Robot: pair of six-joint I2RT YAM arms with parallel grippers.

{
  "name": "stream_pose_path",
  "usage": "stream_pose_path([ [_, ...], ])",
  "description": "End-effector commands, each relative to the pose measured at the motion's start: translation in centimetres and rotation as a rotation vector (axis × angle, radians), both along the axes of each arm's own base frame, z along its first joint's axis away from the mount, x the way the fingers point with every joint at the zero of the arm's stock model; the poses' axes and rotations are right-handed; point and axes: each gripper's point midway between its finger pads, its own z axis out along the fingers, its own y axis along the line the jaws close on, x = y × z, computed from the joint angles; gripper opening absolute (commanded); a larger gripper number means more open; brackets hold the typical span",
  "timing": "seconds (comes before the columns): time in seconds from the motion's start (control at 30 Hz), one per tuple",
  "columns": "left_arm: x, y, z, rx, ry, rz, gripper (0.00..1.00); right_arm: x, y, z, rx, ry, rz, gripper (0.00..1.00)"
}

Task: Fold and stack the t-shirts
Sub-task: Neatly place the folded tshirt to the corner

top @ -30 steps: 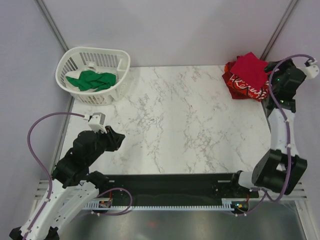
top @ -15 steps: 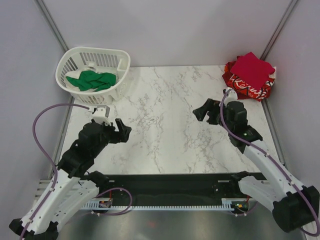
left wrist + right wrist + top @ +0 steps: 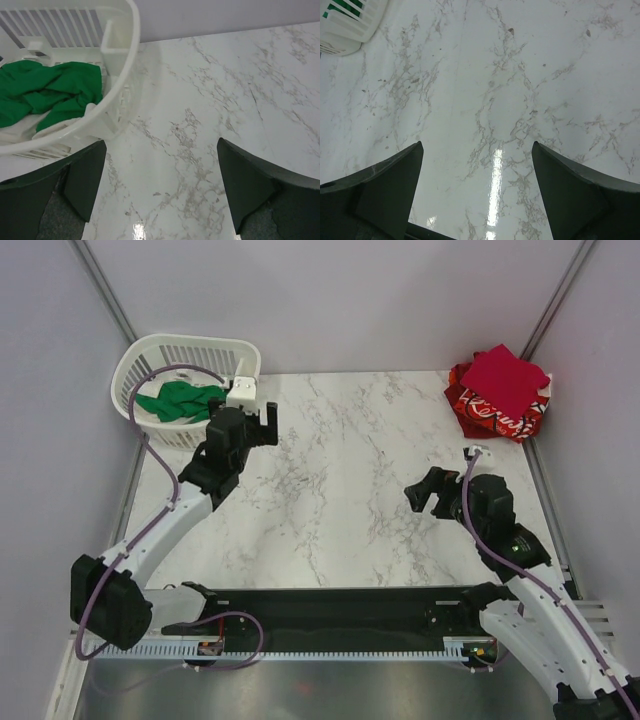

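Observation:
A folded crimson-red t-shirt [image 3: 503, 377] lies on top of a red-and-white lettered t-shirt [image 3: 488, 416] in the table's back right corner. A crumpled green t-shirt [image 3: 180, 400] [image 3: 50, 92] sits inside the white basket [image 3: 150, 353] [image 3: 121, 60] at the back left. My left gripper [image 3: 258, 426] [image 3: 161, 145] hovers open over bare marble just right of the basket, holding nothing. Over the right middle of the table my right gripper [image 3: 425, 490] [image 3: 477, 145] is also open and empty, well short of the red stack.
The marble table [image 3: 350, 460] ends at a black rail [image 3: 340, 605] along the near edge. Grey walls close in the left, back and right sides. A corner of the basket [image 3: 347, 25] shows at the top left of the right wrist view.
The left arm has swung from the near left up to the basket's right side, its jaws opening. The right arm has drawn back from the red stack to mid-table, jaws opening wider.

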Motion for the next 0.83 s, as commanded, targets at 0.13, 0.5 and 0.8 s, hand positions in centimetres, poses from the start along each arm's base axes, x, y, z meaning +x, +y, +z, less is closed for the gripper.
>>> stream_pose_path([
  [0.13, 4.2, 5.8, 0.5, -0.227, -0.051, 0.212, 1.00, 1.0, -0.9, -0.1, -0.048, 0.060, -0.072, 0.98],
  [0.5, 1.7, 10.0, 3.8, -0.215, -0.154, 0.346, 1.00, 2.1, -0.4, -4.6, -0.070, 0.169, -0.081, 0.98],
  [0.8, -0.2, 10.3, 6.3, -0.217, -0.218, 0.319, 1.00, 3.1, 1.2, -5.1, -0.056, 0.158, -0.007, 0.98],
])
